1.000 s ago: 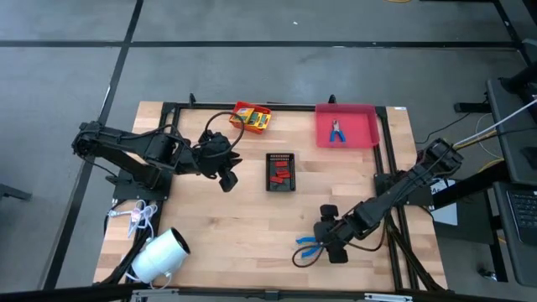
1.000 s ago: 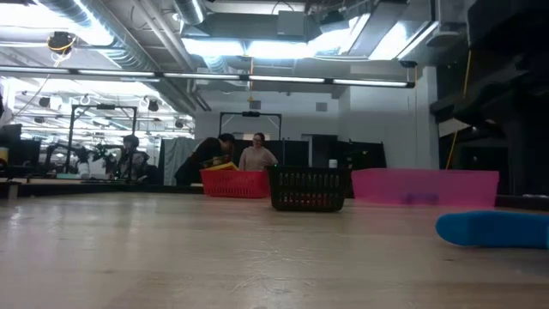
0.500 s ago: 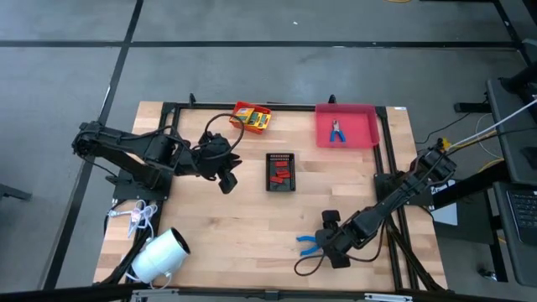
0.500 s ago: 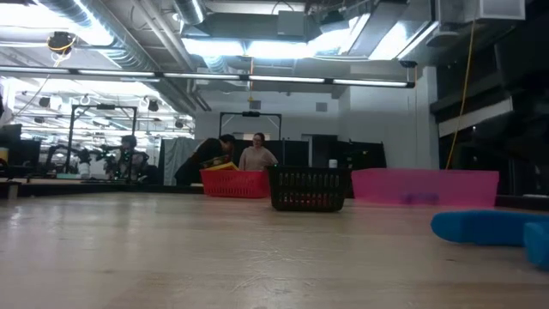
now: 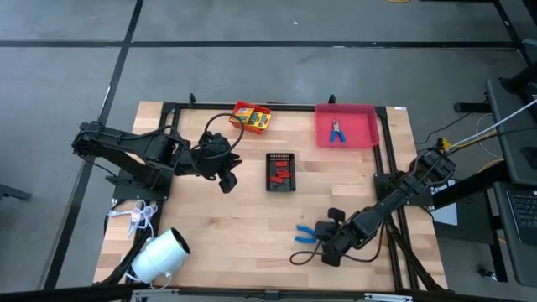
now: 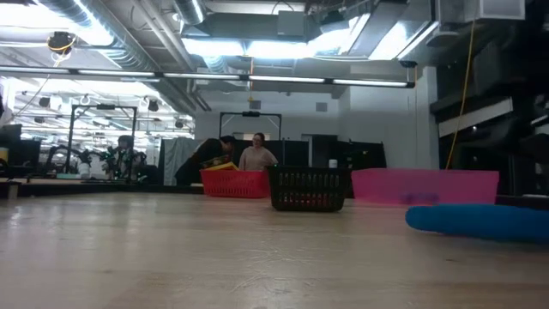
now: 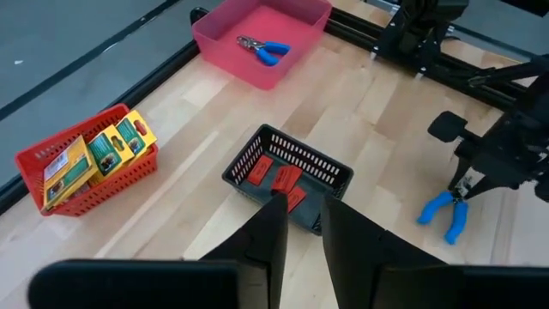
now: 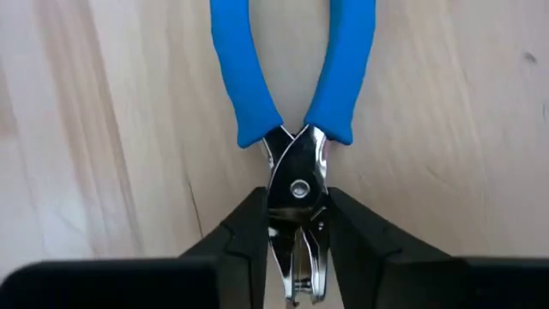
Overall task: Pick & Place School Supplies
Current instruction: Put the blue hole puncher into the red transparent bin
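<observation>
A pair of blue-handled pliers [image 5: 305, 233] lies on the wood near the front right, and my right gripper [image 8: 296, 257] is shut on it. Its blue handles [image 6: 480, 221] show low at the right in the low view. My left gripper [image 5: 226, 179] hangs open with a narrow gap above the table's left middle, holding nothing. A red basket [image 5: 252, 117] holds the yellow-and-green boxes. A black basket [image 5: 281, 170] holds flat red pieces. Another pair of blue-handled pliers [image 5: 337, 132] lies in the pink tray [image 5: 361, 113]. My right gripper pinches the pliers' metal head [image 8: 296, 184] between its two fingers, one on each side at the pivot. The fingers come steeply from above, in line with the pliers' length. The blue handles [image 8: 249, 77] spread away beyond the fingertips, and the pliers lie flat on the wood.
A big white roll [image 5: 159, 254] and a white cord bundle [image 5: 141, 216] sit at the front left. A black frame rail [image 5: 388, 151] runs along the right side. Bare wood lies between the black basket and the front edge. People stand in the room beyond.
My right gripper has come down onto the pliers, rolled at the wrist and shut on their metal head. The pliers have slid a little toward the table's left and far edge, staying flat on the wood.
</observation>
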You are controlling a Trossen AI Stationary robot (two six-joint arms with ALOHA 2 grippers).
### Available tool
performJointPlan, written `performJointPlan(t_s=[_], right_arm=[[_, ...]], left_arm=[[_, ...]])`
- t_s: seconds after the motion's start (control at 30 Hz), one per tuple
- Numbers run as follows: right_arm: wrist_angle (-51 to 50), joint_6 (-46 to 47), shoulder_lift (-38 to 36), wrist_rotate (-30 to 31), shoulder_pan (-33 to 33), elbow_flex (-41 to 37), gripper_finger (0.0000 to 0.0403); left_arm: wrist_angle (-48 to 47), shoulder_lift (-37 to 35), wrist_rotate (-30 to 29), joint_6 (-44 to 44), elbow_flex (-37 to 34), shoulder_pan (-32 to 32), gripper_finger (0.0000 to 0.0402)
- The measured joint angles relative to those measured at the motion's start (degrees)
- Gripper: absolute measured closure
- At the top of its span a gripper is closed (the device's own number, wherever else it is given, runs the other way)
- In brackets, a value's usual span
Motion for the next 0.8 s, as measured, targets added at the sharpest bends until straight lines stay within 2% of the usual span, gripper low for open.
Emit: performJointPlan(t_s=[0.37, 0.5, 0.57, 0.63, 0.8], right_arm=[[-3.3, 14.48, 0.42, -0.3, -4.97, 7.95, 0.0307], [-8.62, 22.9, -2.24, -0.27, -3.17, 10.51, 0.0307], [-8.95, 29.06, -5.45, 4.07, -2.52, 10.91, 0.0307], [-10.78, 36.19, -9.16, 11.73, -2.45, 10.93, 0.0307], [-18.39, 53.25, -19.26, 37.34, -3.5, 11.03, 0.0307]], left_arm=[[-1.79, 0.0, -0.15, -0.93, 0.0, -0.01, 0.0334], [-4.38, 0.0, -0.13, -2.29, 0.0, 0.0, 0.0337], [-5.23, 0.0, -0.14, -2.53, 0.0, -0.01, 0.0338], [-5.61, 0.0, -0.16, -2.53, 0.0, 0.0, 0.0338], [-5.68, 0.0, -2.64, -2.29, 0.0, 0.01, 0.0336]])
